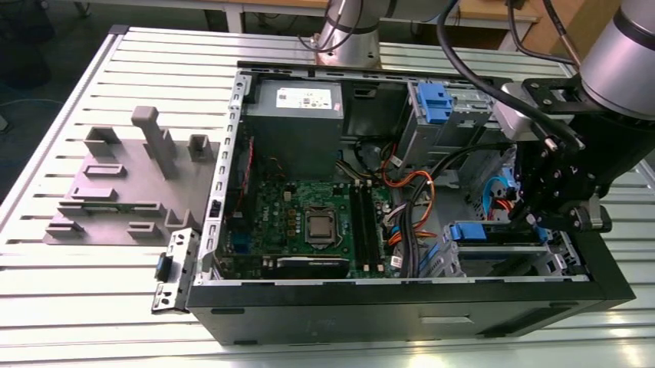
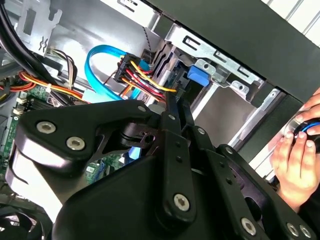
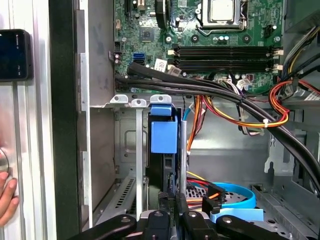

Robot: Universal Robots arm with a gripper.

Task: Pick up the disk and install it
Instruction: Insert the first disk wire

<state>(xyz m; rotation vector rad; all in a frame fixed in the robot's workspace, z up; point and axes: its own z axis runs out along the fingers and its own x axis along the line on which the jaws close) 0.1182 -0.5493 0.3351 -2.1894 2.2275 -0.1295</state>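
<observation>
The disk (image 3: 164, 134) stands edge-on in the lower drive bay of the open computer case, its bright blue carrier frame facing out of the slot. The exterior view shows that blue frame (image 1: 479, 231) in the bay at the case's right front corner. My gripper (image 3: 173, 196) is at the disk's end. Its black fingers (image 2: 170, 107) lie close together, shut on the disk, and point at the blue frame (image 2: 197, 76). In the exterior view the gripper (image 1: 532, 218) reaches down into the case beside the bay.
Orange, yellow and black cable bundles (image 3: 225, 107) and a blue data cable (image 2: 100, 55) cross close to the bay. A blue bracket (image 1: 435, 103) sits on the upper bay. The grey stepped fixture (image 1: 123, 184) lies on the exterior view's left. A person's hand (image 2: 295, 155) rests outside the case.
</observation>
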